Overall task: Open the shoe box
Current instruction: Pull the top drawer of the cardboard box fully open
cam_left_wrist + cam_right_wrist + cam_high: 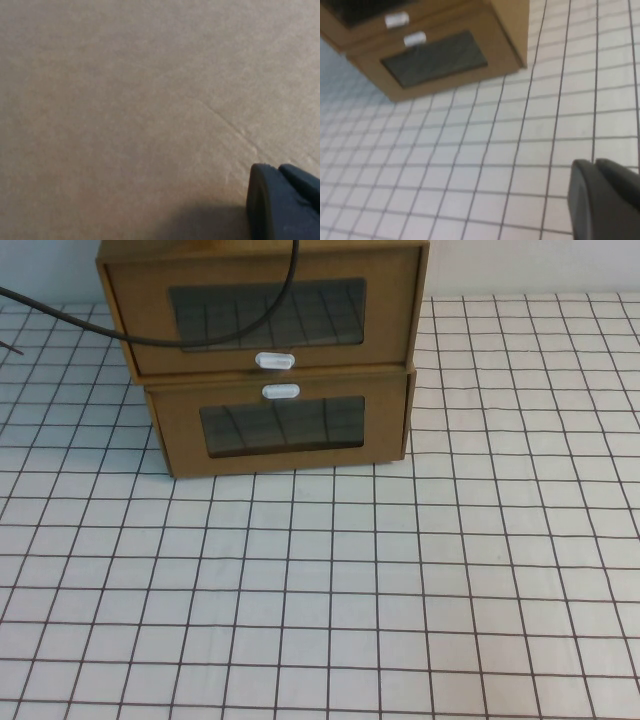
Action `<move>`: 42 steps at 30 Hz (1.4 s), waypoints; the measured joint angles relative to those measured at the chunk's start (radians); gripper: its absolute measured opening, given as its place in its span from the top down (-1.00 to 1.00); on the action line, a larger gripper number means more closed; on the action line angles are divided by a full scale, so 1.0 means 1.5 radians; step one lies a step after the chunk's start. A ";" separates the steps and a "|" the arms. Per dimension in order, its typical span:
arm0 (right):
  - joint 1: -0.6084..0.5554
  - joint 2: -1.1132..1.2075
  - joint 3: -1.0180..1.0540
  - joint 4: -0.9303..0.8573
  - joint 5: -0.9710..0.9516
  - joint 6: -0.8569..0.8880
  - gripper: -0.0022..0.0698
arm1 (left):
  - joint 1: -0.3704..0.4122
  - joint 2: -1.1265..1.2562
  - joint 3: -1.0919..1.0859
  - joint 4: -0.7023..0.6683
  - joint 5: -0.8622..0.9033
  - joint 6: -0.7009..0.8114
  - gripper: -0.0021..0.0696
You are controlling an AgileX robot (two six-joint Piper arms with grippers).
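My right gripper (595, 162), fingers closed on nothing, hangs well out from the boxes' (385, 410) front, handles (281, 391) facing it, while the left gripper (277, 167), state unreadable, hovers close against plain cardboard.

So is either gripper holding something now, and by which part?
Right gripper, shut over the table away from the shoe boxes, holds nothing. Left gripper is close to bare cardboard; a hold there cannot be told.
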 joint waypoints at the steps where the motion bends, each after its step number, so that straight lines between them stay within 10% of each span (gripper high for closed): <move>1: 0.000 0.040 -0.031 -0.017 0.031 -0.012 0.98 | 0.000 0.000 0.000 0.000 0.000 0.000 0.95; 11: 0.021 0.370 -0.269 -0.072 0.150 -0.124 0.98 | 0.000 0.000 0.000 0.000 0.000 0.000 0.95; 29: 0.482 0.789 -0.654 -0.587 0.029 0.052 0.95 | 0.000 0.000 0.000 0.000 0.000 0.000 0.95; 42: 0.494 0.946 -0.765 -0.838 -0.112 0.053 0.13 | 0.000 0.000 -0.001 0.000 0.011 0.000 0.95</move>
